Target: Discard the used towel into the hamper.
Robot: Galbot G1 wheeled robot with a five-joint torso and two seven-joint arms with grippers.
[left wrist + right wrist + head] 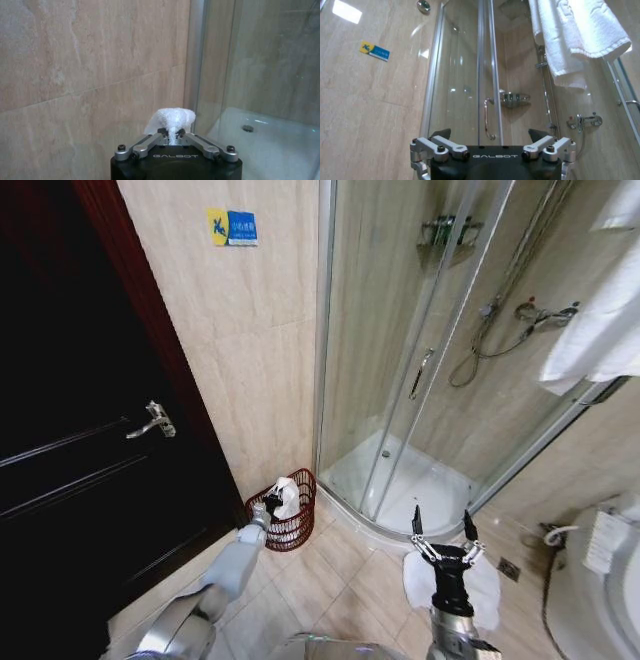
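We count one hamper (284, 523), on the floor tiles against the wall beside the shower enclosure (420, 360), and one white towel (287, 495) bunched above its rim. Our left pincer (270, 504), arm stretched forward and down, is clenched on that towel. Our right pincer (441, 529) hangs released, fingers spread, over a white floor mat (480, 585).

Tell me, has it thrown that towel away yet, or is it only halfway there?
Nearly there. Done: the left gripper has the white towel pinched and sits right over the red hamper by the shower. In hand: the towel is gripped, not dropped. Left: letting go so it falls in. The right gripper hangs open, idle, near another white cloth on the floor.
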